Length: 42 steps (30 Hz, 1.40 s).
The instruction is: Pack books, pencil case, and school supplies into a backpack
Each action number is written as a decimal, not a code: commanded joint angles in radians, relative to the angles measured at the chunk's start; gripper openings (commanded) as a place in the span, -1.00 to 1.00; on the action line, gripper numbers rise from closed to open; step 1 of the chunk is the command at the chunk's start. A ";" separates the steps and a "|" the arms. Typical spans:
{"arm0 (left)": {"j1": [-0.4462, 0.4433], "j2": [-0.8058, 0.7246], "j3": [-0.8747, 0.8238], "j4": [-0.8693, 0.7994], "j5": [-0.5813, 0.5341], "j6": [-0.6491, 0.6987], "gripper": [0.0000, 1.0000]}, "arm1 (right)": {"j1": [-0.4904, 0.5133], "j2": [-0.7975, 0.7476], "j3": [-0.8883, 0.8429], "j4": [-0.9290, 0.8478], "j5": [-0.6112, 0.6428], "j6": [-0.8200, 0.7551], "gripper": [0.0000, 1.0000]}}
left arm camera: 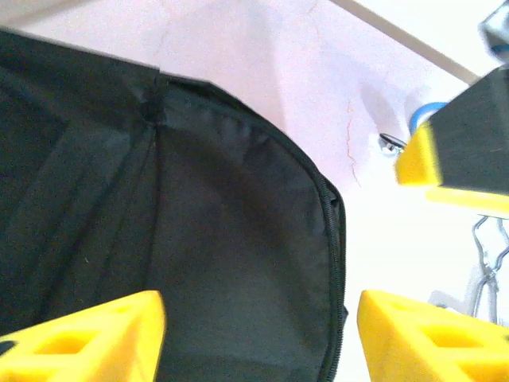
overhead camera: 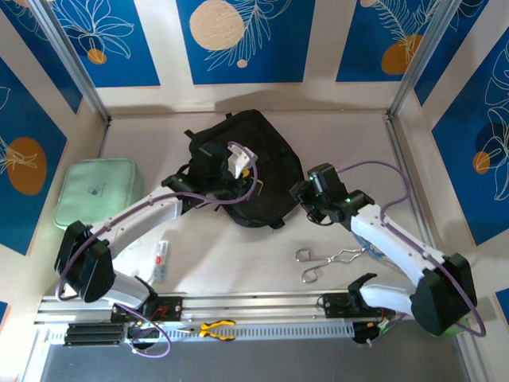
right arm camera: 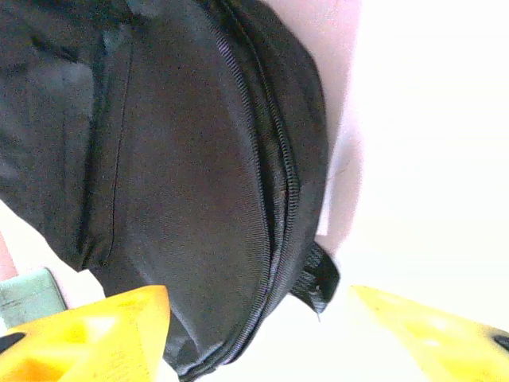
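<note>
Mid-surface, toward the far edge: backpack, soft limp black fabric, likely light; grip a strap or zip rim; left tool and right tool both spread, empty

Pale table, loose items lying on it.
Black backpack centre-back; mint-green pouch at the left edge, well apart from it; metal tongs front right; small white tube front left, near the rail.
</note>
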 commanded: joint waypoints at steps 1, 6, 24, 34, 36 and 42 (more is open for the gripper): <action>0.027 0.003 -0.018 0.031 0.019 -0.117 0.49 | 0.007 -0.040 0.052 -0.102 0.102 -0.065 0.28; 0.161 -0.004 -0.046 0.029 0.015 -0.287 0.64 | 0.008 0.029 0.118 -0.068 0.041 -0.138 0.42; 0.534 0.360 -0.101 0.336 0.299 -0.893 0.14 | -0.024 0.321 0.155 -0.009 -0.094 -0.216 0.22; 0.544 0.460 -0.100 0.488 0.357 -0.988 -0.22 | -0.047 0.402 0.158 0.040 -0.108 -0.234 0.15; 0.547 0.460 -0.105 0.488 0.351 -0.986 -0.33 | -0.050 0.427 0.165 0.045 -0.101 -0.251 0.11; 0.562 0.448 -0.108 0.477 0.358 -0.955 -0.50 | -0.073 0.516 0.215 0.043 -0.098 -0.285 -0.01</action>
